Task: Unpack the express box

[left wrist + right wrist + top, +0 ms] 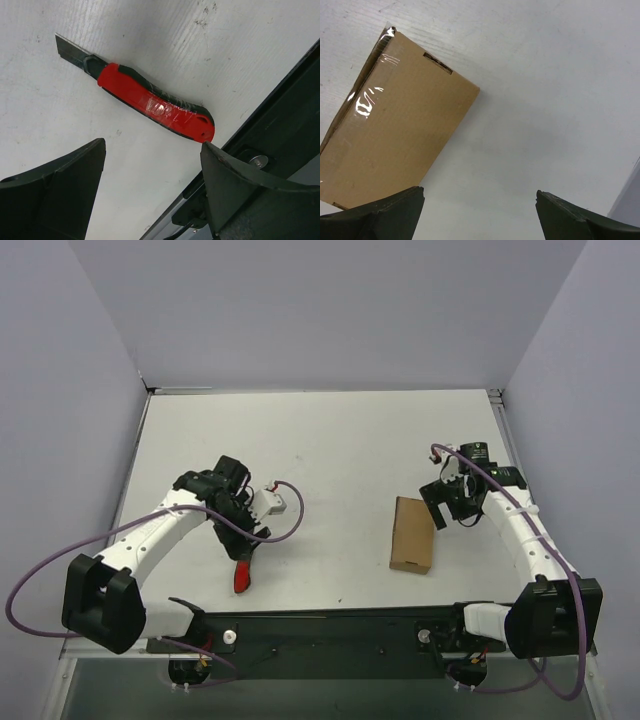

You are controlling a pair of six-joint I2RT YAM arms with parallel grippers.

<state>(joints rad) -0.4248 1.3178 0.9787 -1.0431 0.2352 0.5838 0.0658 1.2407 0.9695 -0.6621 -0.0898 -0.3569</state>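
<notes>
Since express box [411,534] lay flat, clear tape [367,102] unbroken along edge, nothing was unpacked yet. Well left of box: left gripper [244,538] hung over utility knife [243,576], fingers spread wide and empty, lined up, I'd guess, to take red handle for slitting tape. Knife lay on table [330,450], blade out. Just right of box's far corner: right gripper [441,506], jaws apart, touching nothing, likely placed to steady box.

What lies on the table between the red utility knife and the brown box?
Nothing: only bare white table separates the utility knife and the express box, as the top external view shows.
</notes>
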